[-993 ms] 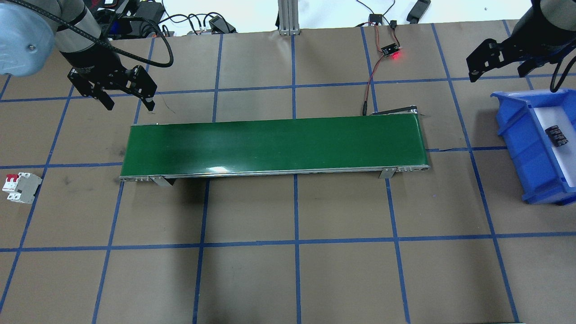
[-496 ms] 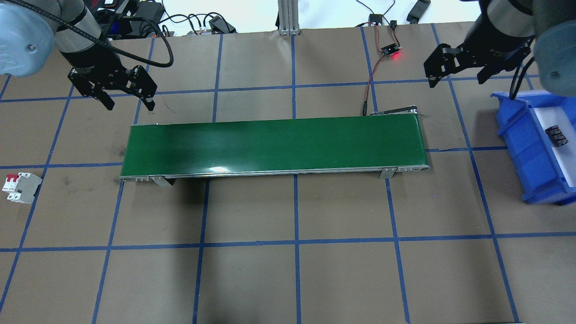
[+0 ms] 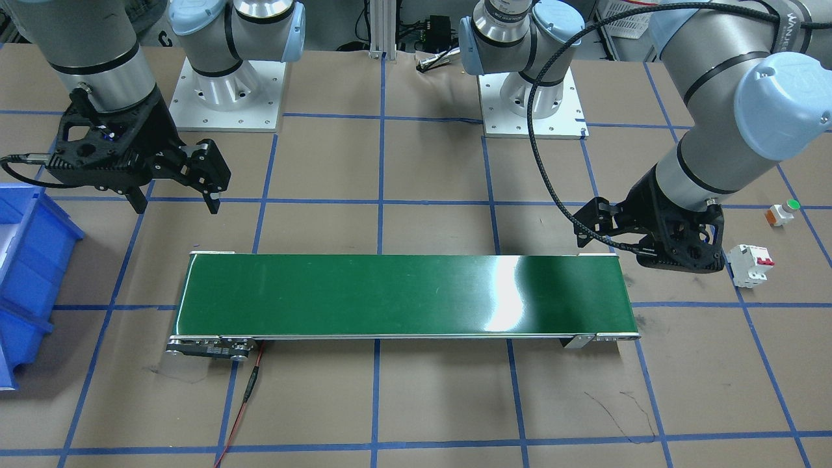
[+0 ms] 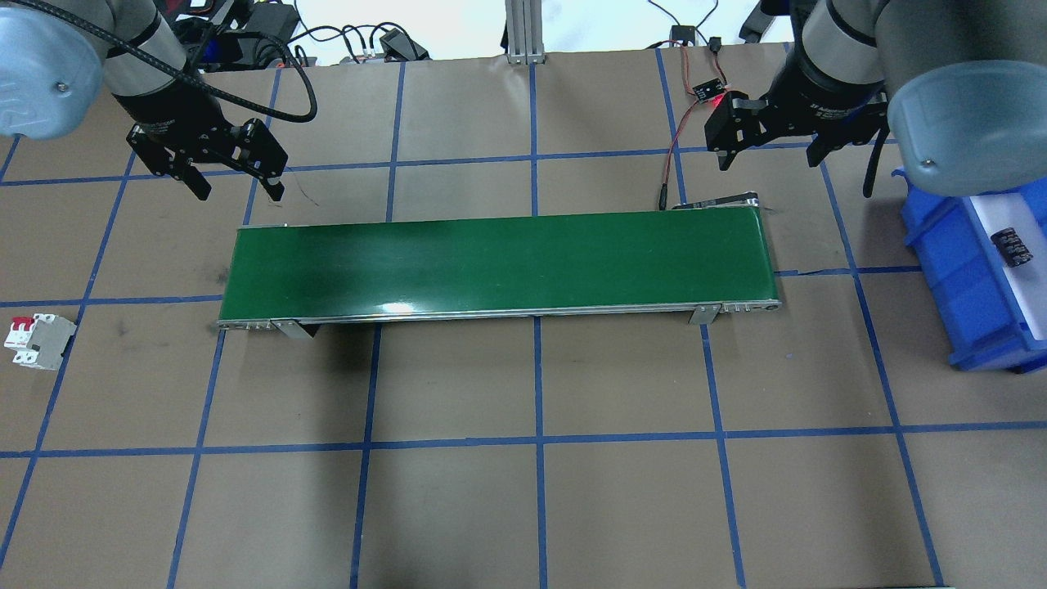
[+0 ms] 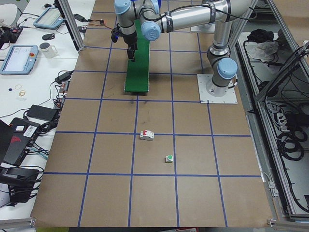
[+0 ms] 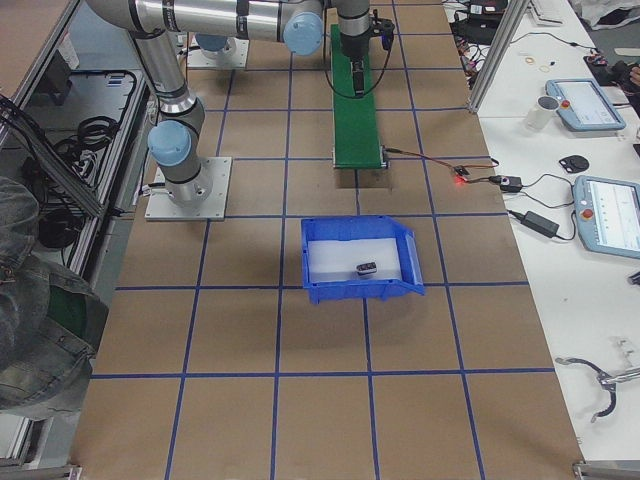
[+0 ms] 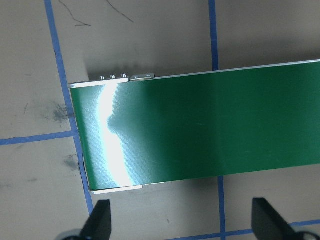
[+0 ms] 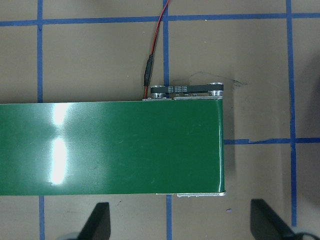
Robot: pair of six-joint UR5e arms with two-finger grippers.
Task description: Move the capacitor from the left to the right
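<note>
The capacitor point(image 4: 1011, 245), a small black rectangular block, lies on the white floor of the blue bin point(image 4: 932, 237) at the table's right end. It also shows in the exterior right view point(image 6: 367, 267). My right gripper point(image 4: 769, 160) is open and empty. It hovers behind the right end of the green conveyor belt point(image 4: 499, 262), left of the bin. My left gripper point(image 4: 239, 193) is open and empty behind the belt's left end. The front-facing view shows the right gripper point(image 3: 175, 207) and the left gripper point(image 3: 650, 257). Both wrist views show spread fingertips point(image 7: 100, 220) point(image 8: 97, 220) over the belt's ends.
A white breaker with red switches point(image 4: 37, 341) lies at the far left of the table. An orange-white button with a green cap point(image 3: 782, 212) lies near it. A small sensor board with a red light point(image 4: 712, 92) and its wires lie behind the belt's right end.
My right arm has swung left, from above the blue bin to behind the belt's right end. The left arm, the capacitor and the breaker have not moved.
</note>
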